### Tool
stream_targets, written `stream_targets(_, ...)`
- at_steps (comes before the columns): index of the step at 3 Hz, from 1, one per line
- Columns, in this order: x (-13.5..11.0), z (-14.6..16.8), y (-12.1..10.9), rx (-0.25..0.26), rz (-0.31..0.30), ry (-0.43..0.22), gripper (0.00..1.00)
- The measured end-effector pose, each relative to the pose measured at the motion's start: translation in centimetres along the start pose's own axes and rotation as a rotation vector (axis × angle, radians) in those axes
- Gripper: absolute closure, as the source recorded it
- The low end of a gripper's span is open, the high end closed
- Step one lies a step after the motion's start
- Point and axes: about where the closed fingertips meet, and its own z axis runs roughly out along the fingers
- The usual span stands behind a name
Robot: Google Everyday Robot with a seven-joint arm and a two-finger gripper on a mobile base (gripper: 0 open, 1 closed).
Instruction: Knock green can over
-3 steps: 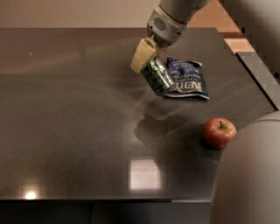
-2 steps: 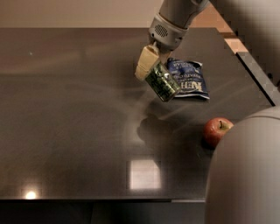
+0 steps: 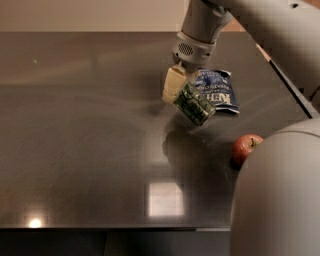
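Over the wide, dark glossy tabletop (image 3: 75, 150), just left of the crumpled blue chip bag (image 3: 220, 92), the gripper (image 3: 183, 95) is releasing the small green metal can (image 3: 196, 104), which is tilted and seemingly lifted. It is best laid sideways and released gently, lest it roll toward the round red apple (image 3: 245, 147) below the bag. The slick surface mirrors a lamp, and a pale wall stands beyond.

I can't pin the place down from here; it looks like an indoor test or break-room setup. I see a wide, dark, glossy table (image 3: 90, 150) mirroring a square ceiling light (image 3: 165, 199), a plain pale wall (image 3: 90, 15) behind it, and snack things: a blue chip bag (image 3: 220, 92), an apple (image 3: 245, 147) and the tilted green can (image 3: 196, 104), being released by my gripper (image 3: 184, 97) over the table's far middle.
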Motion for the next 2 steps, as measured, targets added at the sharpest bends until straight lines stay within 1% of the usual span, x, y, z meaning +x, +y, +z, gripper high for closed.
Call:
stream_targets(1, 0.76, 1.59, -1.14, 0.008, -0.001, 0.045, 0.06)
stream_targets(2, 0.98, 2.47, -1.89, 0.012, -0.003, 0.062, 0.0)
